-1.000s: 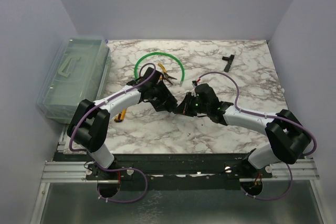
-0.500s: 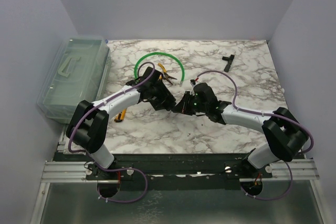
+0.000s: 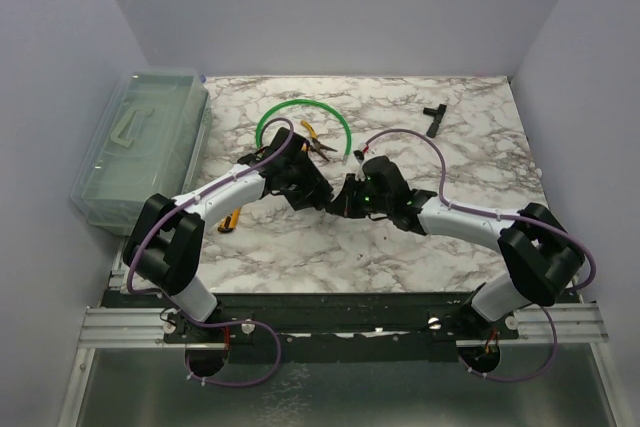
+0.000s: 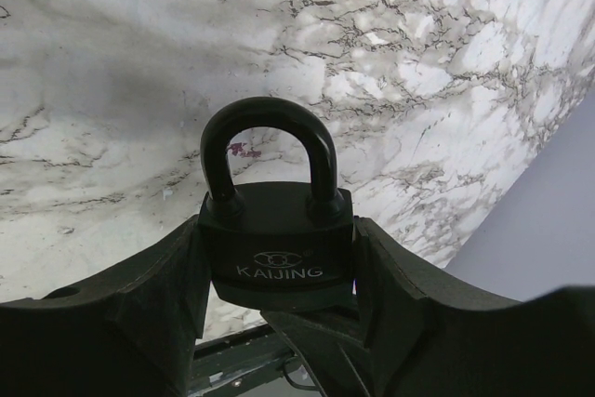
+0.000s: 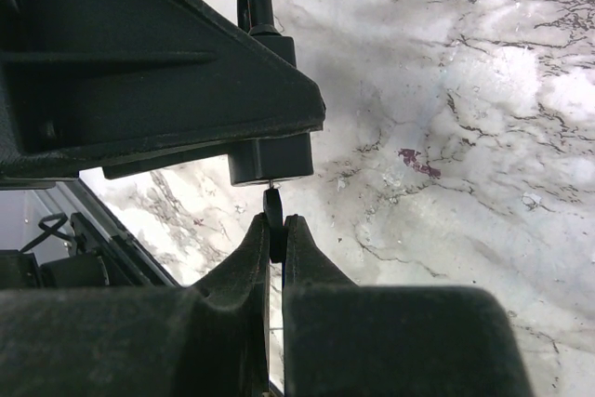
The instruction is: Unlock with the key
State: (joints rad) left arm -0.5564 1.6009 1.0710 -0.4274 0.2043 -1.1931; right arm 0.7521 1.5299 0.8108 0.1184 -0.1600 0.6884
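In the left wrist view the black padlock (image 4: 277,239), marked KAIJING, sits upright between my left gripper's (image 4: 277,262) two fingers, shackle closed and pointing away. My left gripper (image 3: 318,193) is shut on its body above the marble table. My right gripper (image 5: 275,234) is shut on the key (image 5: 272,214), a small dark head with a thin metal blade. The blade tip touches the underside of the padlock (image 5: 271,157); how far it is inside is hidden. From above, my right gripper (image 3: 346,199) meets the left one at mid-table.
A clear plastic box (image 3: 140,147) stands at the left edge. A green ring (image 3: 300,107) and yellow-handled pliers (image 3: 316,143) lie behind the grippers. A black T-shaped part (image 3: 433,117) rests at the back right. A yellow item (image 3: 232,219) lies under my left arm.
My right gripper has barely moved, still holding the key against the padlock held by the left gripper. The left arm has stayed almost still.
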